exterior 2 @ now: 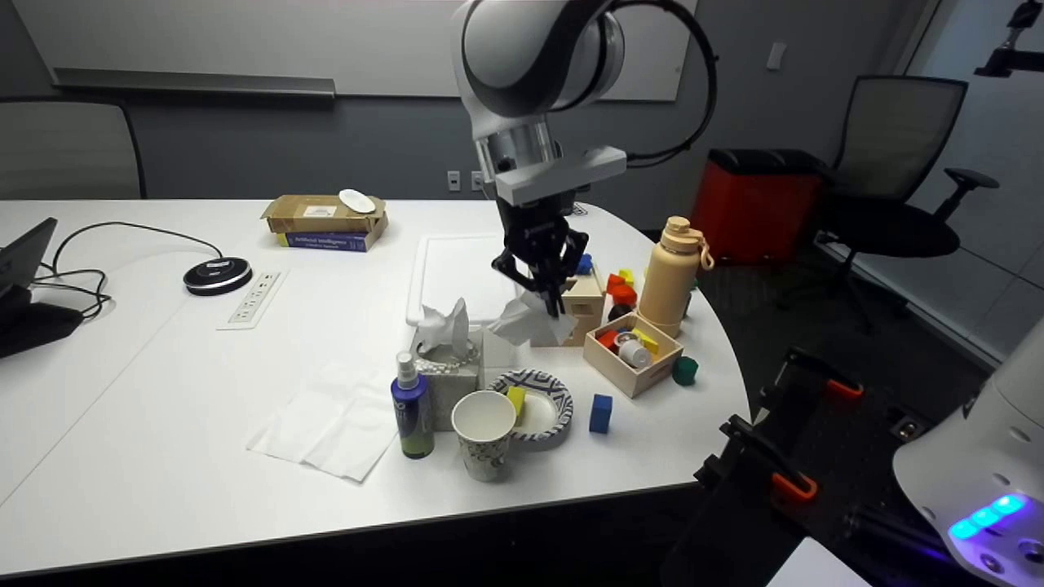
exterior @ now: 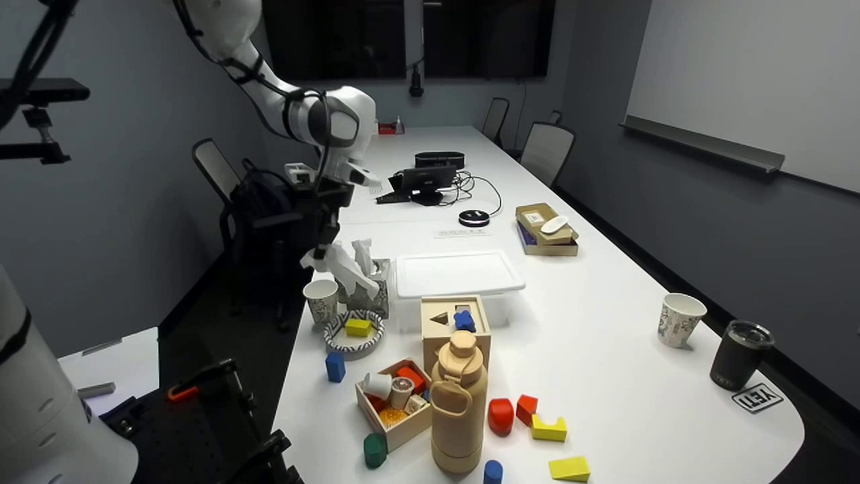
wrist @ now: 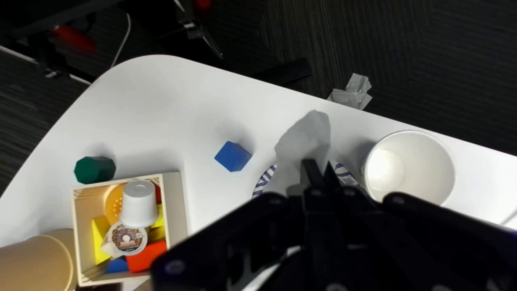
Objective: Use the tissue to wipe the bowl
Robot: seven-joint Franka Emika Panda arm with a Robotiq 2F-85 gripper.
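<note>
Tissue [exterior 2: 522, 324]: up in the air, white and crumpled, and in the wrist view we see it covering part of the bowl [wrist: 264, 180].
Gripper [exterior 2: 556, 308]: narrow, pinching the tissue, and we catch corners flaring out on both sides!
Bowl: down on the worktop [exterior 2: 652, 444], apart from the tissue in both exterior views.
Yellow block [exterior: 358, 327]: sitting inside the bowl.
Paper cup [exterior 2: 483, 444]: upright just beside the bowl; whether they touch, we can't tell.
Tissue box [exterior 2: 453, 399]: near the bowl too, a second tissue [exterior 2: 445, 330] poking from its top.
Spray bottle [exterior 2: 413, 416]: upright beside that box.
Blue block [wrist: 232, 157]: across the bowl from the paper cup.
Wooden box [wrist: 175, 206]: farther out, and we spot coloured pieces [wrist: 146, 256] inside.
Tan bottle [exterior: 459, 410]: upright, close beside the wooden box.
</note>
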